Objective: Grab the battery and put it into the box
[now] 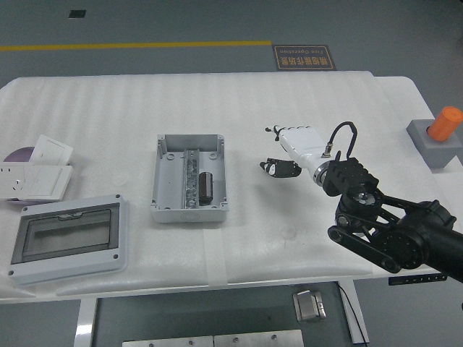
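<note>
Battery [206,186] lay in box [189,178], well left of right hand [291,150]; fingers [278,168] loosely curled, holding nothing. Risk: arm snagging box rim, jolting battery.

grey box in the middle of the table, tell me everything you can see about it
The grey box looks like a plastic junction enclosure, open on top, with low walls and screw posts at its corners. It lies flat on the white table, slightly skewed. A metal rail runs lengthwise along its floor. The dark cylindrical battery lies inside, right of the rail. Nothing else touches it; the right hand is off to its right, holding nothing.
</note>
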Motion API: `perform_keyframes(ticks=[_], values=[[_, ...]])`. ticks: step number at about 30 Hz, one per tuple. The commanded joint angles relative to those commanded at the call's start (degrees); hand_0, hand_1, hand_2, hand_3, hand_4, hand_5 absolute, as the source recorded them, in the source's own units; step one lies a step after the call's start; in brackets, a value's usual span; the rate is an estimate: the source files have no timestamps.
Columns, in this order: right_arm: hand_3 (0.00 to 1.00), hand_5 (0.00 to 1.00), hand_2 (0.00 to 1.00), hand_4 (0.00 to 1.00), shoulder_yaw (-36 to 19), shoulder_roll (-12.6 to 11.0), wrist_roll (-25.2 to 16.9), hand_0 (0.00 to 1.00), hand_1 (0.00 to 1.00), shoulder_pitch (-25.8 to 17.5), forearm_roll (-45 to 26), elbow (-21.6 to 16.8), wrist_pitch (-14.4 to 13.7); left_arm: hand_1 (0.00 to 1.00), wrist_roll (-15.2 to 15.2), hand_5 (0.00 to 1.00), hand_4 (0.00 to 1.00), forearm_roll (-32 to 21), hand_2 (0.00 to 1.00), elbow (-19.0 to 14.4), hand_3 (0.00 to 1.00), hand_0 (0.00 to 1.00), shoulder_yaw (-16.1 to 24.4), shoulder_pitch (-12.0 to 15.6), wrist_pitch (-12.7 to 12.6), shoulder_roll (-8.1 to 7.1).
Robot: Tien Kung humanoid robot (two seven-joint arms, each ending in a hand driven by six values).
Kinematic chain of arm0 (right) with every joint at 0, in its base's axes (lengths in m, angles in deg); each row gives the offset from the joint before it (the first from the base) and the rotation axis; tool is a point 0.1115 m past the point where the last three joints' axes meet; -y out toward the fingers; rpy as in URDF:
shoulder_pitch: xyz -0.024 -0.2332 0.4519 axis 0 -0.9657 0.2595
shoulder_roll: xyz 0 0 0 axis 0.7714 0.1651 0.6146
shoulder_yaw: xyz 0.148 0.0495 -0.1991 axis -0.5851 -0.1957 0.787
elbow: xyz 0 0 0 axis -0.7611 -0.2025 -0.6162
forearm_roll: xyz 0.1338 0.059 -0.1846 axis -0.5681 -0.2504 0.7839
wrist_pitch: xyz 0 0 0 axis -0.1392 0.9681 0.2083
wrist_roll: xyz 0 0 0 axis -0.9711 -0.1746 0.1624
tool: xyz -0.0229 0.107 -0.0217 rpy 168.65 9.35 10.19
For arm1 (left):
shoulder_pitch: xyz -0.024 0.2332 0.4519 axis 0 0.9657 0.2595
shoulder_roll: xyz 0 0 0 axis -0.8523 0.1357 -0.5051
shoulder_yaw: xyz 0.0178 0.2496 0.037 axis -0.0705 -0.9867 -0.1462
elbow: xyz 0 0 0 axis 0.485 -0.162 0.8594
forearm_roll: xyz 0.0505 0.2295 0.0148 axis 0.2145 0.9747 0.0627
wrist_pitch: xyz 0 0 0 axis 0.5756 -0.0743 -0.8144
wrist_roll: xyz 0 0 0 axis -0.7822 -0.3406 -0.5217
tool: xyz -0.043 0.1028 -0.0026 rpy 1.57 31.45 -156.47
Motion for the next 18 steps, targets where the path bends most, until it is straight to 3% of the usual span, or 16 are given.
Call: perform_keyframes(ticks=[8, 18], values=[[0.883, 0.558, 0.712, 0.762, 3.56, 0.69, -1.01, 0.733, 0.71, 0.88, -2.69, 5.39, -0.15, 0.642, -0.05, 0.349, 0.479, 0.24, 0.509, -0.08, 0.59, 0.623, 0.29, -0.2, 0.06, 0.08], [0.864, 0.557, 0.697, 0.754, 4.87, 1.46, -1.54, 0.724, 0.703, 1.48, -3.53, 6.09, -1.49, 0.642, -0.14, 0.35, 0.481, 0.39, 0.508, -0.09, 0.591, 0.622, 0.62, -0.28, -0.03, 0.13]])
